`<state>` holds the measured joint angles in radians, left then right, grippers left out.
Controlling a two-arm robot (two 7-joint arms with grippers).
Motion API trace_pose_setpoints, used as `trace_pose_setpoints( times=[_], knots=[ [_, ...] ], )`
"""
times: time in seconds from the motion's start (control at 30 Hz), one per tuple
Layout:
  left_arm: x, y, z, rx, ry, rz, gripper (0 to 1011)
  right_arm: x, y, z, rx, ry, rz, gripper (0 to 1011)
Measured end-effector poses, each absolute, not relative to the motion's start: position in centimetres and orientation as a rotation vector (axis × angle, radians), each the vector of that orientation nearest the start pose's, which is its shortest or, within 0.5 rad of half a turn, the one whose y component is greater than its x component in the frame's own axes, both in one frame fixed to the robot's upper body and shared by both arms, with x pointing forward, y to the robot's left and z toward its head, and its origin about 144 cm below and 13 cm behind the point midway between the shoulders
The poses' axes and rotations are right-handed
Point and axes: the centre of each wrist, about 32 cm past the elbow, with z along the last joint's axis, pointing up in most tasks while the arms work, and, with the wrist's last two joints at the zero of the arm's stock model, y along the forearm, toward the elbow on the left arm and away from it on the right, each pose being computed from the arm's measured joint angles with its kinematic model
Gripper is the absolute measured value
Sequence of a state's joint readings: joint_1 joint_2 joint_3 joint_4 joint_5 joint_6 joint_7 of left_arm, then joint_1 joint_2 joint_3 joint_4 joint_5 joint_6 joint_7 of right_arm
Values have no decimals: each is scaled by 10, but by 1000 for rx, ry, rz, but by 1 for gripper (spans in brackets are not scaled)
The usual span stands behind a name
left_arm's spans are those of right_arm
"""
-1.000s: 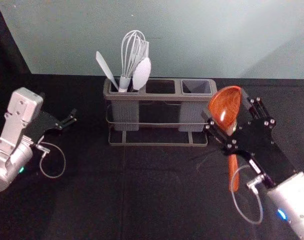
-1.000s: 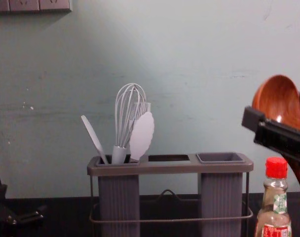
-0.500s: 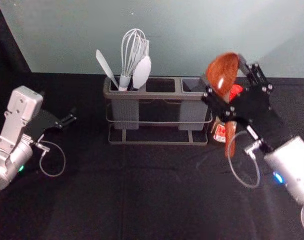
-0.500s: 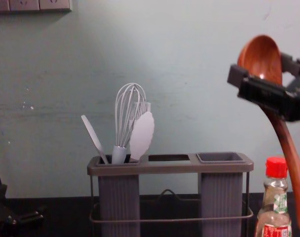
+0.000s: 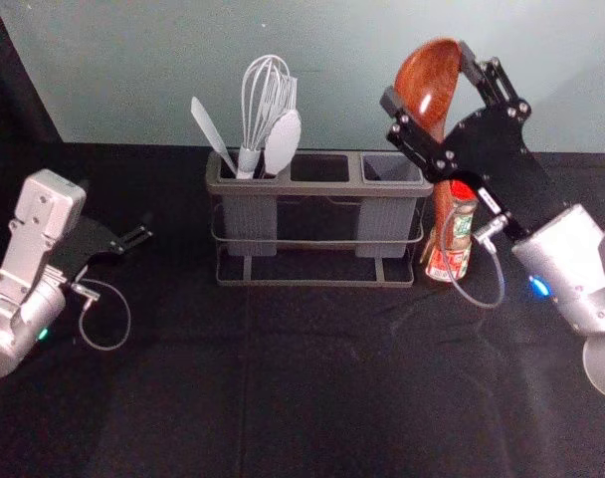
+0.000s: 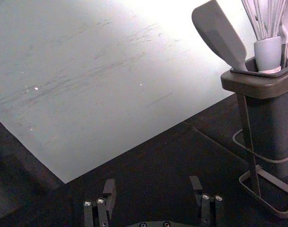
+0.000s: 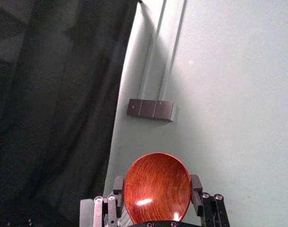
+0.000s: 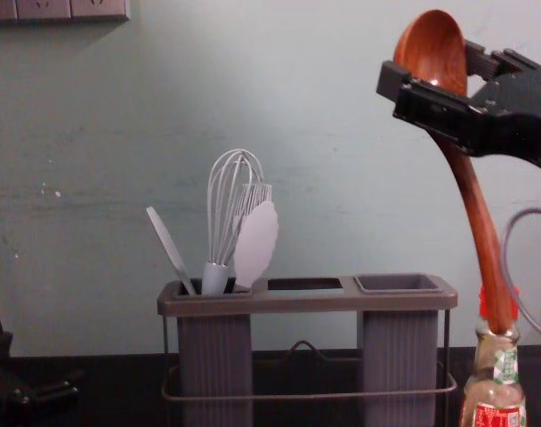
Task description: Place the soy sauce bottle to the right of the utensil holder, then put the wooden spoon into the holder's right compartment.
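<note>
In the head view, the brown spoon [image 5: 429, 82] is held aloft, bowl up and tilted, at upper right. Right of centre, the red-capped bottle [image 5: 448, 263] is stood upright, just beside the grey holder [image 5: 312, 188], set upright at upper centre.

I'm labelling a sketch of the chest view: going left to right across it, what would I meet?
Left hand → slim white utensil leaning outward → whisk → holder's right compartment → soy sauce bottle.

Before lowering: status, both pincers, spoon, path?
Right pincer shut on spoon, bowl up, at holder's right end. Left pincer open, idle at left. Bottle right of holder; handle overlaps it in chest view.
</note>
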<state>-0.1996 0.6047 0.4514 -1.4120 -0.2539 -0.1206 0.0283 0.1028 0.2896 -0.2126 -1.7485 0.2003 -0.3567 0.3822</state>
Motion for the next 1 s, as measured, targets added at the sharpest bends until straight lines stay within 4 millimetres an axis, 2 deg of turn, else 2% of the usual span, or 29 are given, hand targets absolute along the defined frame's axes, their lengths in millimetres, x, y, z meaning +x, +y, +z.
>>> trace_pose_setpoints(
  times=[0.5, 1.0],
  knots=[
    [489, 310, 1140, 304, -285, 1248, 1011, 522, -221, 1229, 351, -531, -860, 839],
    [489, 310, 1140, 304, -285, 1248, 1011, 556, -207, 1226, 388, -532, -891, 838]
  ],
)
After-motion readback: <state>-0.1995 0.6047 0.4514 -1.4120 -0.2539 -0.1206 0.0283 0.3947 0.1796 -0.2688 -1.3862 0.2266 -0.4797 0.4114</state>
